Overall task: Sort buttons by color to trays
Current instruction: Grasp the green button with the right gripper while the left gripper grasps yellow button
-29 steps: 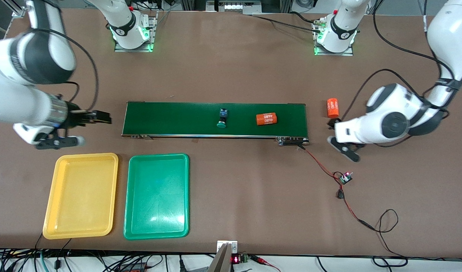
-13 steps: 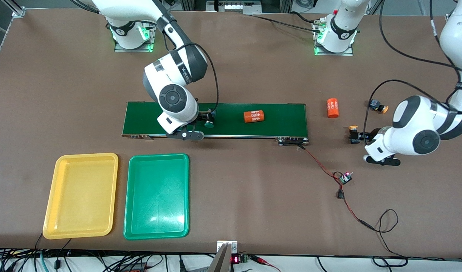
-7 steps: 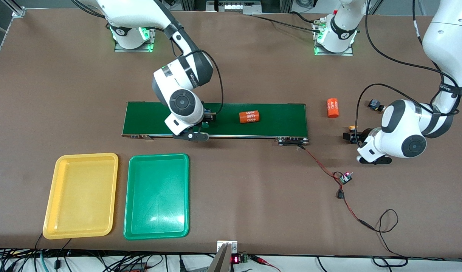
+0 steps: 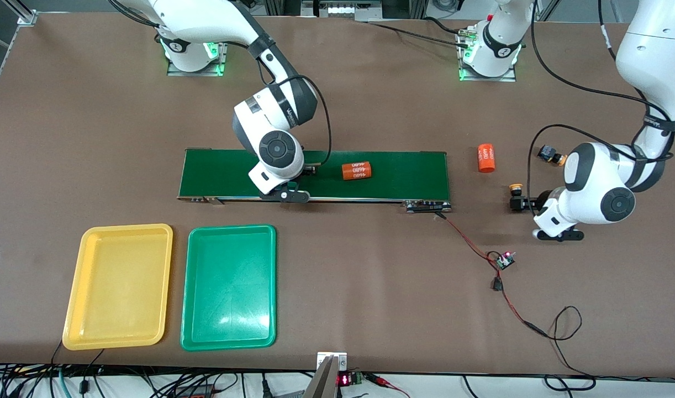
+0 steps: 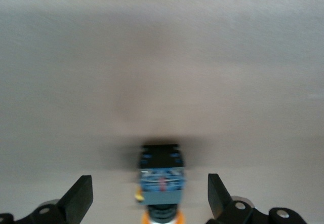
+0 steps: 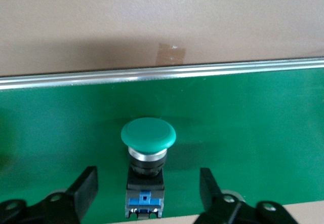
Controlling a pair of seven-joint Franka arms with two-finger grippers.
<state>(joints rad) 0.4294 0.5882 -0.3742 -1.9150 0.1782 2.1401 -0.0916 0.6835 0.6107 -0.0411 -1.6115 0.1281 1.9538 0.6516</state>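
A green button (image 6: pixel 147 155) lies on the dark-green belt (image 4: pixel 415 171), between the open fingers of my right gripper (image 6: pixel 147 181). In the front view the right gripper (image 4: pixel 309 170) is low over the belt and its wrist hides the button. A yellow button (image 4: pixel 515 194) lies on the table off the belt's end toward the left arm. My left gripper (image 4: pixel 524 203) is open around it. The left wrist view shows its blue-black body (image 5: pixel 161 176) between the open left gripper (image 5: pixel 150 186). A second yellow button (image 4: pixel 550 153) lies farther from the camera. The yellow tray (image 4: pixel 119 286) and green tray (image 4: pixel 228 286) are empty.
An orange cylinder printed "4680" (image 4: pixel 356 171) lies on the belt beside the right gripper. Another orange cylinder (image 4: pixel 485 157) lies on the table off the belt's end. A red and black wire (image 4: pixel 470 243) runs from the belt to a small circuit board (image 4: pixel 505 260).
My right gripper came from beside the belt down around the green button. The cylinder and button rode the belt toward the right arm's end. My left gripper shifted and settled around the yellow button.
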